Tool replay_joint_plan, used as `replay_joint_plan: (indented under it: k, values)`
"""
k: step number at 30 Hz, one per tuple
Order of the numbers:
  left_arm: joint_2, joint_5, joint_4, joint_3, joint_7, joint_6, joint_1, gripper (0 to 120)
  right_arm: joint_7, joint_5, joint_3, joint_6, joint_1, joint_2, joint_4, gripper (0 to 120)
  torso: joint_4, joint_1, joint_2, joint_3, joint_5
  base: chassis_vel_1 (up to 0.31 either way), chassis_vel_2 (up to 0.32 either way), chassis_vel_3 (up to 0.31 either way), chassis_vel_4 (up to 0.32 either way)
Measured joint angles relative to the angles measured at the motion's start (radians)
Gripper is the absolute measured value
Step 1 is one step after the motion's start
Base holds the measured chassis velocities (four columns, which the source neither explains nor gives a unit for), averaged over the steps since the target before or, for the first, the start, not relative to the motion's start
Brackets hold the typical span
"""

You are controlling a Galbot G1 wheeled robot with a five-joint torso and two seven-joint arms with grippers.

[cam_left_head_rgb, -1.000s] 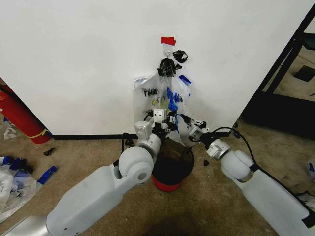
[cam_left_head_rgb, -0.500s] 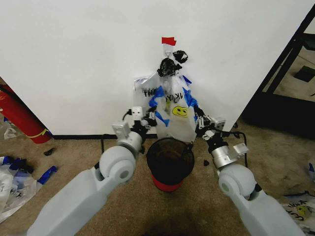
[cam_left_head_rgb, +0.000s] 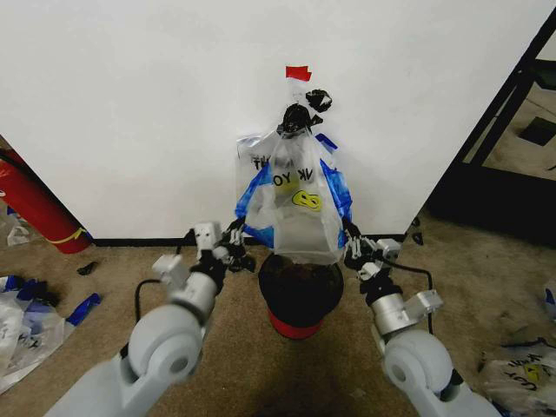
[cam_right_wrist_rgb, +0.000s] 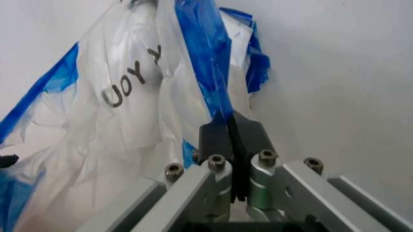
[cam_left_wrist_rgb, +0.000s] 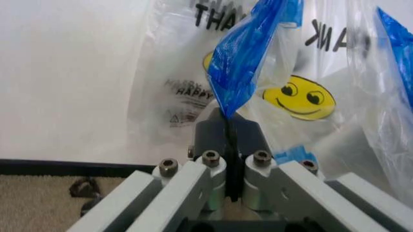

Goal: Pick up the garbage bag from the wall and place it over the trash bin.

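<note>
Left tool (cam_left_head_rgb: 236,236) and right tool (cam_left_head_rgb: 352,246) each pinch a blue side strip of the bag (cam_left_head_rgb: 295,204), which hangs against the wall (cam_left_head_rgb: 130,104) above the bin (cam_left_head_rgb: 301,294). Brown carpet (cam_left_head_rgb: 104,287) meets a black baseboard (cam_left_head_rgb: 148,241); a red cylinder (cam_left_head_rgb: 30,204) leans at left.

You have: garbage bag (cam_left_head_rgb: 295,204), see-through white, black lettering, yellow smiley face, blue side strips. Wall (cam_left_head_rgb: 130,104), plain white, black baseboard, red tape patch (cam_left_head_rgb: 298,73) at the bag's 12 o'clock. Trash bin (cam_left_head_rgb: 301,291), black mesh, red base, at the bag's 6 o'clock. Carpet (cam_left_head_rgb: 287,373), mottled brown.
</note>
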State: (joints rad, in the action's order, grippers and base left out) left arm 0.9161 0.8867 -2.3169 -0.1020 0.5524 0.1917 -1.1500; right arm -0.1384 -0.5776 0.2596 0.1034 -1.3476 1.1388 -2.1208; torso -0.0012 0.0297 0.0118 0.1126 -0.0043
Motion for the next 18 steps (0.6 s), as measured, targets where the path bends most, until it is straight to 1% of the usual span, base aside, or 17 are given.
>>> replay_joint_plan:
  k: [7, 10, 11, 15, 18]
  values:
    - [0.001, -0.007, -0.017, -0.003, 0.000, -0.002, -0.024, 0, 0.002, 0.010, 0.005, 0.005, -0.027, 0.006, -0.013, 0, 0.0000, 0.000, 0.000, 0.000, 0.0004, 0.000, 0.000, 0.000, 0.000]
    - [0.007, -0.018, -0.039, -0.003, 0.001, -0.002, -0.049, 0, 0.011, 0.035, 0.014, 0.022, -0.084, 0.014, -0.037, 0, -0.0002, 0.000, 0.000, 0.000, 0.0003, 0.000, 0.000, 0.000, 0.000]
    - [0.007, -0.018, -0.039, -0.003, 0.001, -0.002, -0.049, 0, 0.011, 0.035, 0.014, 0.022, -0.084, 0.014, -0.037, 0, -0.0002, 0.000, 0.000, 0.000, 0.0003, 0.000, 0.000, 0.000, 0.000]
    - [0.010, -0.042, -0.068, -0.008, 0.000, -0.003, -0.107, 0, 0.023, 0.060, 0.029, 0.054, -0.162, 0.022, -0.072, 0, 0.0000, 0.000, 0.000, 0.000, 0.0002, 0.000, 0.000, 0.000, 0.000]
    - [0.011, -0.056, -0.081, -0.011, -0.003, -0.006, -0.130, 0, 0.029, 0.069, 0.039, 0.066, -0.191, 0.025, -0.089, 0, 0.0000, 0.000, 0.000, 0.000, 0.0002, 0.000, 0.000, 0.000, 0.000]
